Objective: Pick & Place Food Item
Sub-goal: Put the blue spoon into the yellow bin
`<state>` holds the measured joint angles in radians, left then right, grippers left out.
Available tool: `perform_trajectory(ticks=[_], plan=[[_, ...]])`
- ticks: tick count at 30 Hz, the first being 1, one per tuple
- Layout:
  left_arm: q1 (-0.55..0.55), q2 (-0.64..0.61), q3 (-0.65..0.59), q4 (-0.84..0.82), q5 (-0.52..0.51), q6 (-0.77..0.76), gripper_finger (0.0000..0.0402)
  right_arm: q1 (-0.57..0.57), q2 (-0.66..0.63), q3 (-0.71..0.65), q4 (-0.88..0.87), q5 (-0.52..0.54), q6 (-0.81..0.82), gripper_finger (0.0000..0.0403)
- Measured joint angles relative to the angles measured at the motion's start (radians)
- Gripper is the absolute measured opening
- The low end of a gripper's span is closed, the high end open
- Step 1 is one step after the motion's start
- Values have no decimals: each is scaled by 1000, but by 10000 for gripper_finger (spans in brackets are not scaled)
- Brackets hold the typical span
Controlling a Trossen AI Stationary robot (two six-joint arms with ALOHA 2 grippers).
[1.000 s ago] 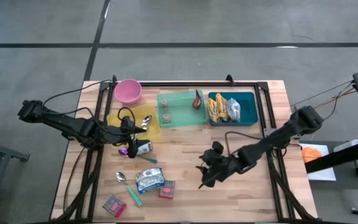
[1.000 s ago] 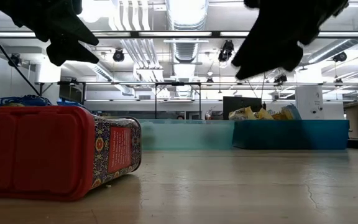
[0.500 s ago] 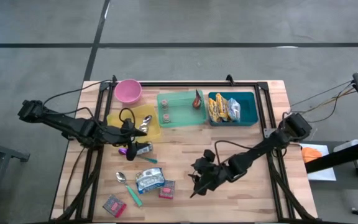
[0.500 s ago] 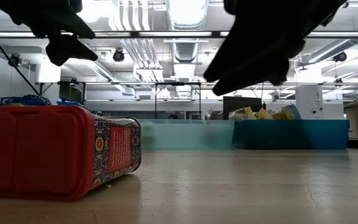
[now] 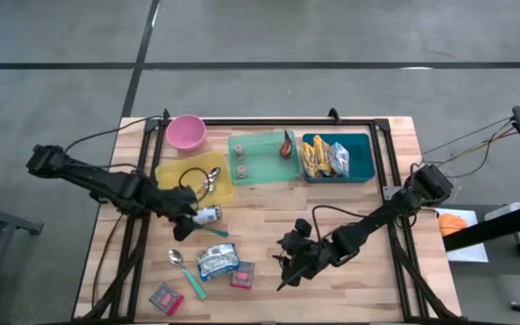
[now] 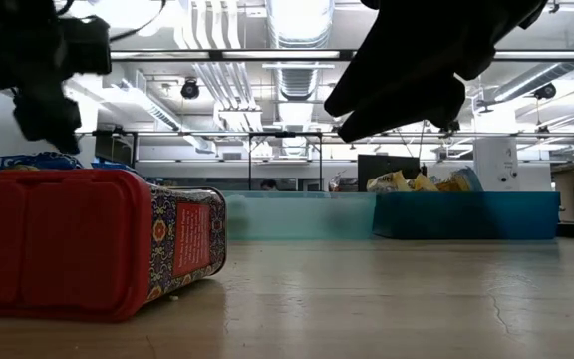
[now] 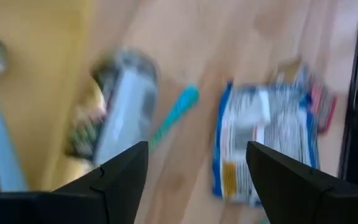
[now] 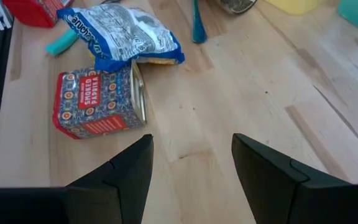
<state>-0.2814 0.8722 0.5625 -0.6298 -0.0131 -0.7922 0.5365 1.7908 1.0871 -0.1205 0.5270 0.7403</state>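
Observation:
A blue-and-white snack bag lies flat on the wooden table, with a smoked-paprika tin on its side next to it. A small jar lies on its side by the yellow tray. My left gripper hangs open and tipped downward just left of that jar; in its wrist view the jar and the bag lie ahead. My right gripper is open above bare table right of the tin, which shows ahead of its fingers.
A red tin lies at the near left corner. A spoon and another teal utensil lie around the bag. At the back stand a pink bowl, a green tray and a teal bin with snack packs.
My right gripper has moved toward the table's left and near edge, closer to the paprika tin, then held still. My left gripper has tipped further downward, rolled and sunk a little beside the jar. Both have stayed open.

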Motion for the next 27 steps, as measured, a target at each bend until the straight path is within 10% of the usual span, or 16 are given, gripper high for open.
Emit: perform_trajectory(ticks=[9,27], plan=[[-141,203,3,-17,214,36,280,0,0,-4,-3,-1,0,214],[-425,531,171,-94,91,161,280,12,0,-7,-3,-3,4,214]])
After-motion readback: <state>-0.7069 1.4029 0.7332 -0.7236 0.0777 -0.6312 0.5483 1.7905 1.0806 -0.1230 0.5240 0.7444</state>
